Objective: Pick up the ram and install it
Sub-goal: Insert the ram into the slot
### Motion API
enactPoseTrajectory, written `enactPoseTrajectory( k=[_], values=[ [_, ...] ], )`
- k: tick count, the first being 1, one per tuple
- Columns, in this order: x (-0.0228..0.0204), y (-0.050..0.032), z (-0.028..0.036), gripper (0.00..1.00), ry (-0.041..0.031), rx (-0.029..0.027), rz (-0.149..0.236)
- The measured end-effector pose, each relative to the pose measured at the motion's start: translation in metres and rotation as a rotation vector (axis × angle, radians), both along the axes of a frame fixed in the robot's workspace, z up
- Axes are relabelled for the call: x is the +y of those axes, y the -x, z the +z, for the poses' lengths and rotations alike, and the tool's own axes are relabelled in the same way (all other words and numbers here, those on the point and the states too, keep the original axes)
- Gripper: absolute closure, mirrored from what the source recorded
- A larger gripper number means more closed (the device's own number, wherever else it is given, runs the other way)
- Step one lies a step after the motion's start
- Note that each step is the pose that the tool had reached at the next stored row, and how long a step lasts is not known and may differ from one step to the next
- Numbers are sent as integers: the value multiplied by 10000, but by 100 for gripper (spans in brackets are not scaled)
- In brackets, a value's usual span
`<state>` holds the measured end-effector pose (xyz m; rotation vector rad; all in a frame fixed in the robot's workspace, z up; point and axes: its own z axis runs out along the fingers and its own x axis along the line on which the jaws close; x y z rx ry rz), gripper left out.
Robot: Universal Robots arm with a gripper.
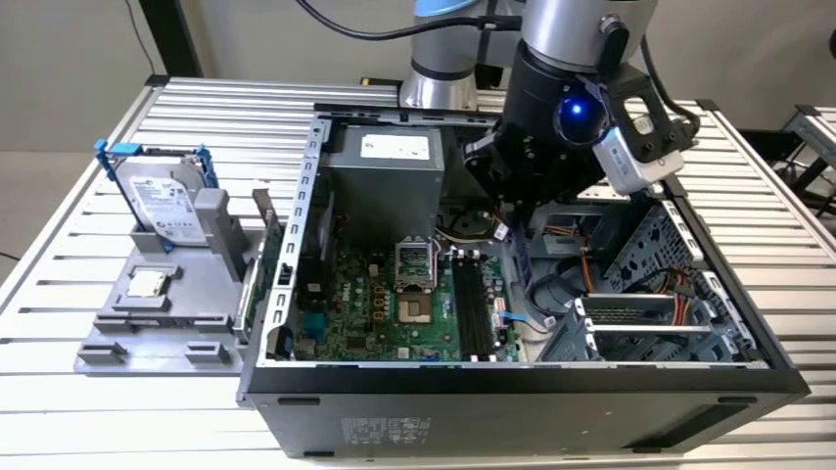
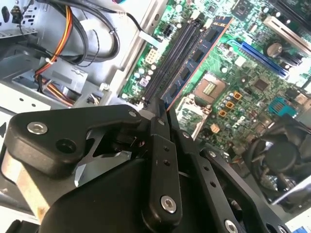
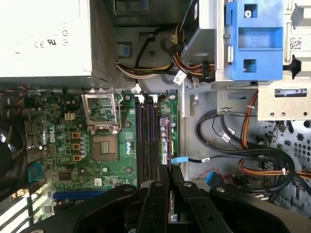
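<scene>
Black end effector (image 2: 163, 104) fingers sit clamped narrow on the ram (image 2: 197, 56), gripping it near the middle so the long edge can line up with the black memory slots (image 2: 170, 56) below. The stick hangs edge-down well above the motherboard (image 1: 372, 304), off to the side of the slots. Arm comes down steeply into the open PC case (image 1: 731, 338), which lies mid-worktop (image 1: 78, 411), wrist pointing nearly straight down.
</scene>
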<state>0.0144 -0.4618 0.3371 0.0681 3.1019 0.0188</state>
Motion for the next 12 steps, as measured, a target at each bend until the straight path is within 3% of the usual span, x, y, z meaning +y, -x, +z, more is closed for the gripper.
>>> enactPoseTrajectory(
  k=[12],
  values=[
    [-2, -156, -205, 100, 2, 14, -4]
  ],
)
